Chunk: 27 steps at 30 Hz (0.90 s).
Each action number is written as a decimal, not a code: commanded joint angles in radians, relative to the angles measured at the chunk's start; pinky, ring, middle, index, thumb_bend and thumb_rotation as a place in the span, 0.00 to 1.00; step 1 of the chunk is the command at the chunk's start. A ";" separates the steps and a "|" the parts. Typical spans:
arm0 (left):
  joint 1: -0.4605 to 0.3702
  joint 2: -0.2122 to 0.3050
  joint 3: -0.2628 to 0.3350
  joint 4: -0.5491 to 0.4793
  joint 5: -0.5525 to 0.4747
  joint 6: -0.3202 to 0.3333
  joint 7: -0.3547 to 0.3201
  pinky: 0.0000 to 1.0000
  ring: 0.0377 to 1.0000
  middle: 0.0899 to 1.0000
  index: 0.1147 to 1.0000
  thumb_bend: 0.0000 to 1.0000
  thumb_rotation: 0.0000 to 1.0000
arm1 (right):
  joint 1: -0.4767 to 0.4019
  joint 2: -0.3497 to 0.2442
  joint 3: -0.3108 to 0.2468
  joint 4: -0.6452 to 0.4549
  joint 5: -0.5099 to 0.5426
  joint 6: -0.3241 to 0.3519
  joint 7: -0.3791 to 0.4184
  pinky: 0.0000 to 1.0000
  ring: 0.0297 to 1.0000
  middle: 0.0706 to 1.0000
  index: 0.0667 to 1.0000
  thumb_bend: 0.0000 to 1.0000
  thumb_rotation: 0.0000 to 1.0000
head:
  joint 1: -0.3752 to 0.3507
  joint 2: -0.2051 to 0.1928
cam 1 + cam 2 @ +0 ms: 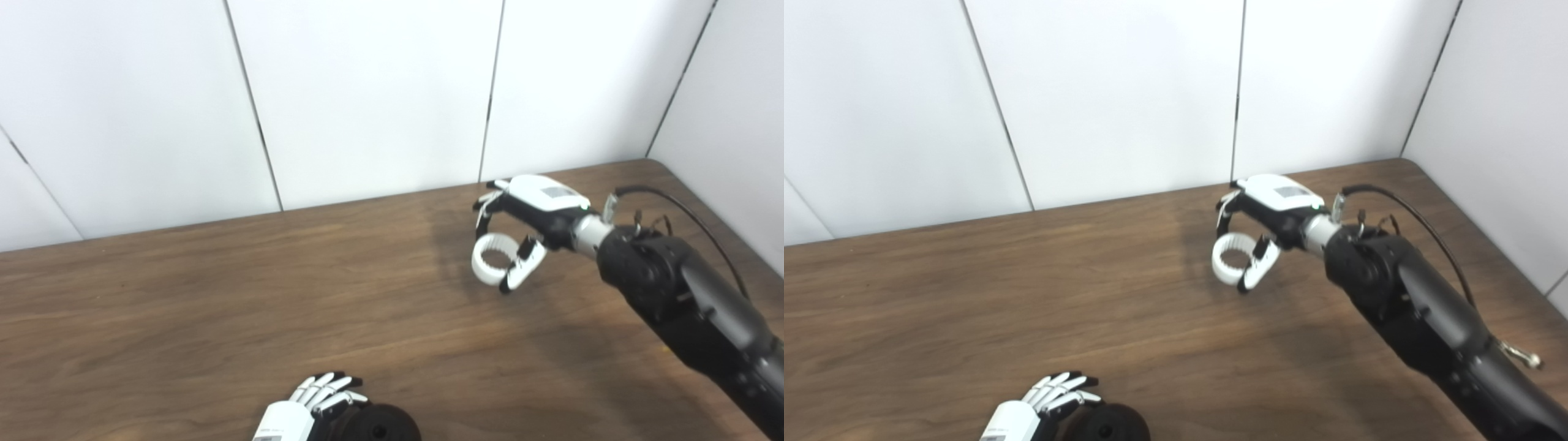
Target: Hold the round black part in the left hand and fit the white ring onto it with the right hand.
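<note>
Right hand (531,214) is positioned over the far right part of the brown wood-grain table (214,318), reached out on a black arm (692,300) that enters from the lower right. Its fingers (485,208) are curled downward on the far side of the white toothed plastic ring (493,261), and its thumb (520,269) is placed against the ring's near side, so that the ring is pinched between them. The ring is located directly beneath the palm, with its opening turned upward. The ring is raised above the table.

Left hand (309,407) is located at the bottom edge of the view, well apart from the right hand and nearer the camera. Its fingers are extended and laid close together, over the left side of the round black part (376,424). The part is found immediately to the right of that hand, in contact with it. Only the upper portion of the part, with a small central hole, is visible; the remainder is cut off by the picture edge. The thumb is concealed, so it cannot be confirmed whether the part is actually gripped. A black cable (686,211) is looped behind the right wrist. White wall panels (367,92) are set beyond the table.
</note>
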 commanded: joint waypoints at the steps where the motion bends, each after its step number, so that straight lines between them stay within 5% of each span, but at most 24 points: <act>1: 0.016 0.002 -0.018 0.000 0.013 0.022 -0.058 0.90 0.89 0.82 0.51 0.84 0.16 | -0.030 -0.002 -0.013 -0.063 -0.019 -0.004 0.012 1.00 0.98 0.83 0.44 0.53 0.14 | 0.001 0.003; 12: -0.020 -0.030 -0.030 -0.010 0.032 0.058 -0.081 0.88 0.88 0.81 0.52 0.85 0.16 | 0.008 0.031 -0.029 -0.252 0.014 -0.012 0.121 1.00 0.96 0.82 0.44 0.53 0.14 | 0.119 0.125; 27: -0.048 -0.047 -0.035 -0.008 0.051 0.084 -0.097 0.89 0.88 0.81 0.50 0.83 0.20 | 0.002 0.103 -0.023 -0.403 0.042 0.010 0.229 1.00 0.96 0.80 0.44 0.53 0.14 | 0.138 0.201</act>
